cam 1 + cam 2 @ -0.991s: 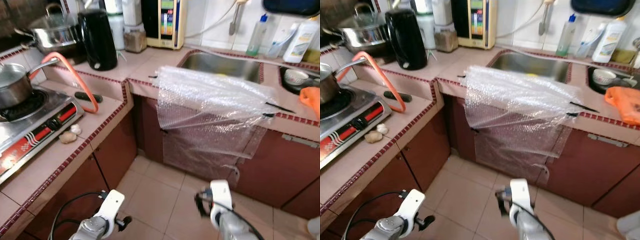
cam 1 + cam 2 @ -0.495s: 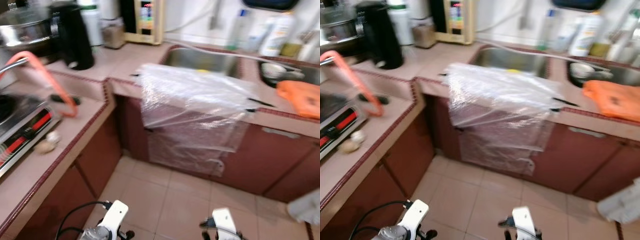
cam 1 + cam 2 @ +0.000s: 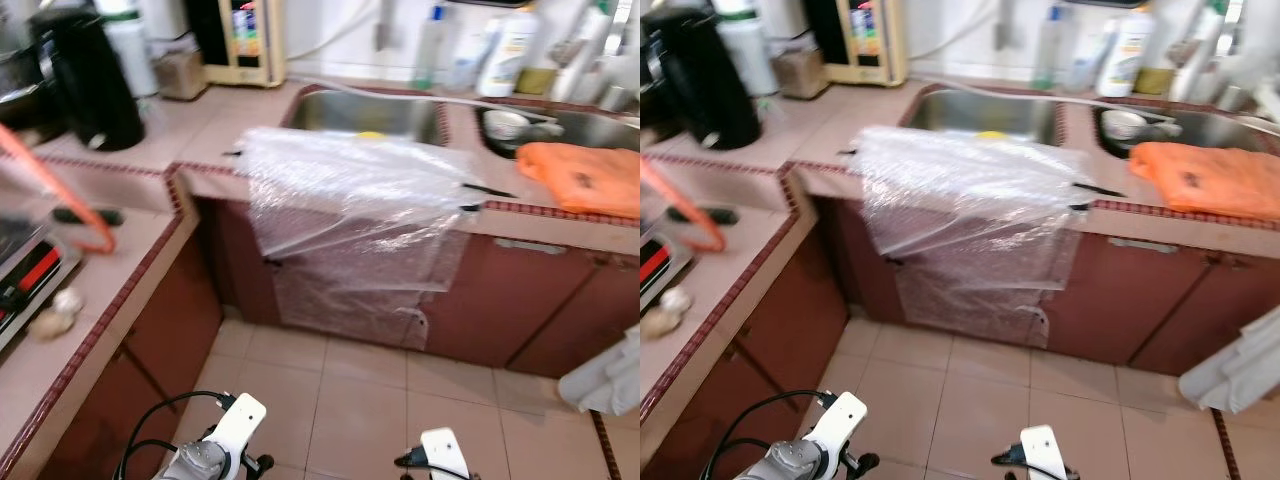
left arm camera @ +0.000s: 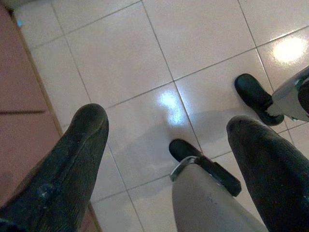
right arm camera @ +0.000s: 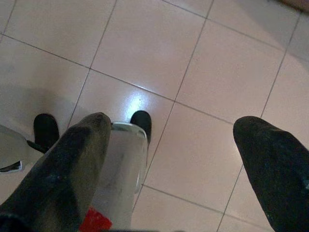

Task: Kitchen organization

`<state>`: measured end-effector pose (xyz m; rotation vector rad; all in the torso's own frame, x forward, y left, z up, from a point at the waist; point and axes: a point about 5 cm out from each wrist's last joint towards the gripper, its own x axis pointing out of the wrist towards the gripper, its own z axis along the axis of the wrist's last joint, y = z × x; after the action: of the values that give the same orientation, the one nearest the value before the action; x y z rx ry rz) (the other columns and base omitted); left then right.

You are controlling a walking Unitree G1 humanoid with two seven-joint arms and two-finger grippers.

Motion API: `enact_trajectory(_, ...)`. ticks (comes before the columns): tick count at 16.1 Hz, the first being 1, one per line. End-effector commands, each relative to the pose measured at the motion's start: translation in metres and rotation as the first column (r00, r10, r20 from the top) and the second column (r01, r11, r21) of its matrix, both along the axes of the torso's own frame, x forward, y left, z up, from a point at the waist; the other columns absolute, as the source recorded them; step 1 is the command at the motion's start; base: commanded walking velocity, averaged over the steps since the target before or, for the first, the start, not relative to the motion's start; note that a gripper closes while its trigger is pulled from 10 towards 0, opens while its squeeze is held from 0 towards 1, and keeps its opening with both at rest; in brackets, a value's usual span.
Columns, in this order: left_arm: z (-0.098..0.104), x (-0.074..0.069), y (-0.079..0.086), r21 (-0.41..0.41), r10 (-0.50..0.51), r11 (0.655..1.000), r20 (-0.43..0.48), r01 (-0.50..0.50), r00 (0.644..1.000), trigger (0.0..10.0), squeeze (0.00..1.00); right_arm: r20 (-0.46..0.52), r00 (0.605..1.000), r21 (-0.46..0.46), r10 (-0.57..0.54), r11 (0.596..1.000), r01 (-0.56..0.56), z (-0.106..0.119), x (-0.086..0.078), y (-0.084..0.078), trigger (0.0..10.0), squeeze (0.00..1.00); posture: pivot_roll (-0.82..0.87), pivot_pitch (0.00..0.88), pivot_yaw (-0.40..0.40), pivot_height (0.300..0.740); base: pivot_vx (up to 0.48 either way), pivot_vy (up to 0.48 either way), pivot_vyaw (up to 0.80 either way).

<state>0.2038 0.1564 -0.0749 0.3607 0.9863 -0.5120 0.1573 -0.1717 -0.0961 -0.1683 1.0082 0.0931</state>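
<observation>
Bubble wrap sheet [image 3: 355,205] is draped over the desk [image 3: 210,130] edge by the sink [image 3: 365,110], hanging down the cabinet front. It's well ahead of and above both arms. Left gripper [image 4: 164,159] and right gripper [image 5: 169,159] hang low over the floor tiles [image 3: 360,390], fingers spread, holding nothing. Right looks slightly nearer, I'd guess.

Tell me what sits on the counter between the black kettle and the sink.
Bare pink tiled counter in front, per the left eye view; the black kettle and sink have a small brown canister between them. The yellow appliance stands further back.

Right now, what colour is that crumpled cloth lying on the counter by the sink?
Orange cloth, clearest in the right eye view.
</observation>
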Motion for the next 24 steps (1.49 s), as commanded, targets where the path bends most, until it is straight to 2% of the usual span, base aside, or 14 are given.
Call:
enact_trajectory(1, -0.0009, -0.0023, 0.0041, 0.017, -0.027, 0.999, -0.009, 0.027, 1.000, 10.0, 0.00, -0.006, 1.000, -0.010, -0.014, 1.000, 0.014, -0.0010, -0.0025, -0.0013, 10.0, 0.00, -0.13, 0.000, 0.050, 0.740, 0.000, 0.000, -0.79)
enact_trajectory(24, 0.0024, 0.0039, 0.0084, 0.073, -0.072, 0.995, 0.010, 0.071, 0.997, 10.0, 0.00, -0.005, 0.999, -0.037, 0.037, 0.999, -0.037, -0.0019, -0.0045, 0.0013, 10.0, 0.00, -0.13, 0.000, 0.068, 0.740, 0.000, 0.000, -0.79)
